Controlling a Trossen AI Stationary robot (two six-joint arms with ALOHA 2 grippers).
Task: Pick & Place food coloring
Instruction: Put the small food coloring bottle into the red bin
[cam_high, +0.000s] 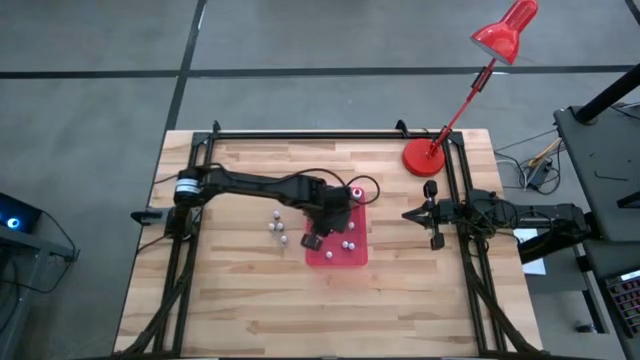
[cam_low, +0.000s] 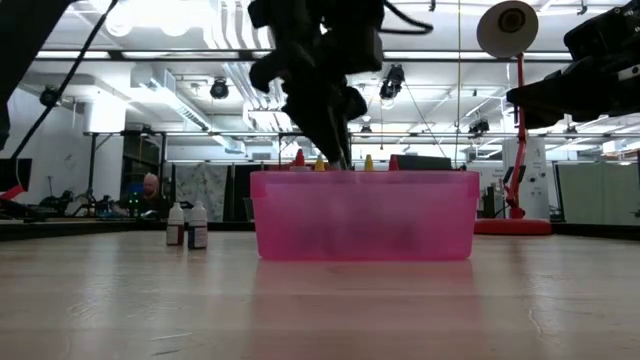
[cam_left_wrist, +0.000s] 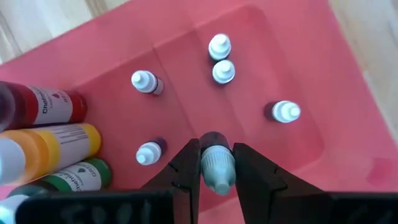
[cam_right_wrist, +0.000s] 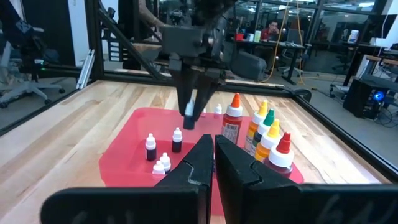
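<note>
Food coloring bottle (cam_left_wrist: 217, 169) is clamped in my left claw (cam_left_wrist: 217, 177) over the bin (cam_left_wrist: 348, 124); next I lower, release. Right claw (cam_right_wrist: 213, 163) together, parked.

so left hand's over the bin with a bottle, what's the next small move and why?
Probably lower a little and open. The left hand grips a small pale-capped food coloring bottle above the bare floor of the deep pink plastic bin, inside its walls. Five small bottles already stand there, none directly beneath, so the drop spot looks free. The right hand waits shut at the table's right side.
</note>
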